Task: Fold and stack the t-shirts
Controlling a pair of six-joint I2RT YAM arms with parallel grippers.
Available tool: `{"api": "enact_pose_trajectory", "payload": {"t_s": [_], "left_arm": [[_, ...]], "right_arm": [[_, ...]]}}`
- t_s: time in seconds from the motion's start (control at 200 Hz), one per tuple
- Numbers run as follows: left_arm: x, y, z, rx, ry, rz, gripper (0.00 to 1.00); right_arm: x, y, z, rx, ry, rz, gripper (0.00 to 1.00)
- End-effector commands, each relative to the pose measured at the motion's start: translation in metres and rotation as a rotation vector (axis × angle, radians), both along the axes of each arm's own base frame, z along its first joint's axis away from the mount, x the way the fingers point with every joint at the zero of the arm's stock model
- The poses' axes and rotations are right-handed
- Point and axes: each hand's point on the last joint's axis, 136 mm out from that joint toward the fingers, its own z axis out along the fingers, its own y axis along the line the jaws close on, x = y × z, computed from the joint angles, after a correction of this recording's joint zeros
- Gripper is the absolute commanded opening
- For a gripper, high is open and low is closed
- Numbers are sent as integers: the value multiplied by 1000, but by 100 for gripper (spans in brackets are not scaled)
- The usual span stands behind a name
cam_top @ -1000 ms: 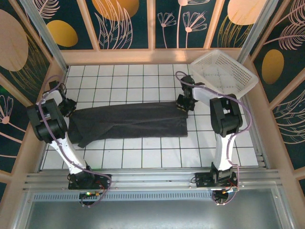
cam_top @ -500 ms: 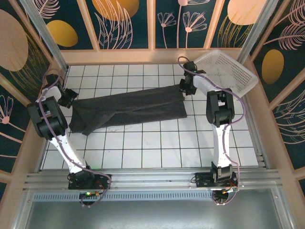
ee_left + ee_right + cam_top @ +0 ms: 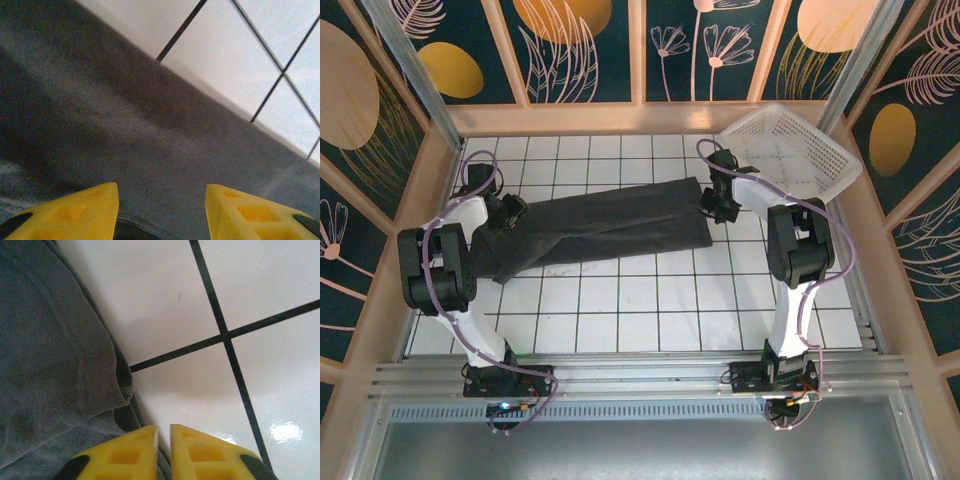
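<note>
The dark t-shirt [image 3: 600, 228] now lies as a long band across the far half of the tiled table [image 3: 650, 320], further back than a second ago, when it sat nearer the arms. The left gripper [image 3: 512, 213] has swung in from beyond the cloth's left end and hangs over it with its jaws well apart and nothing between them. The right gripper [image 3: 717, 208] has dropped back from the far right corner to the shirt's right edge. Its yellow fingertips [image 3: 135, 447] are drawn to a thin slit beside the hem, with the cloth's edge seen in the gap. The shirt seems set down and released, so the crosswise fold is still to come. The white basket [image 3: 790, 150] sits at the far right.
</note>
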Motion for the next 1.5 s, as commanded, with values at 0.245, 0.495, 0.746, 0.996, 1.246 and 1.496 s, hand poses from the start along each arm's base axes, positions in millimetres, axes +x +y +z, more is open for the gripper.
{"api": "enact_pose_trajectory", "payload": {"t_s": [0.245, 0.495, 0.746, 0.996, 1.246, 1.496], "left_arm": [[-6, -12, -10, 51, 36, -125, 46], [-32, -28, -25, 66, 99, -169, 43], [-53, -45, -20, -9, 90, -202, 28], [-89, -71, -11, -151, 87, -190, 9], [-120, -103, -15, -263, 114, -192, 15], [-130, -108, -13, -205, 142, -203, 34]], "right_arm": [[14, 16, 46, -14, -121, 46, 13], [28, 33, 72, 31, -177, 59, 14], [35, 52, 92, 105, -207, 93, 15], [36, 61, 95, 134, -213, 98, 16], [37, 65, 95, 143, -211, 104, 16], [26, 102, 105, 288, -263, 238, 17]]}}
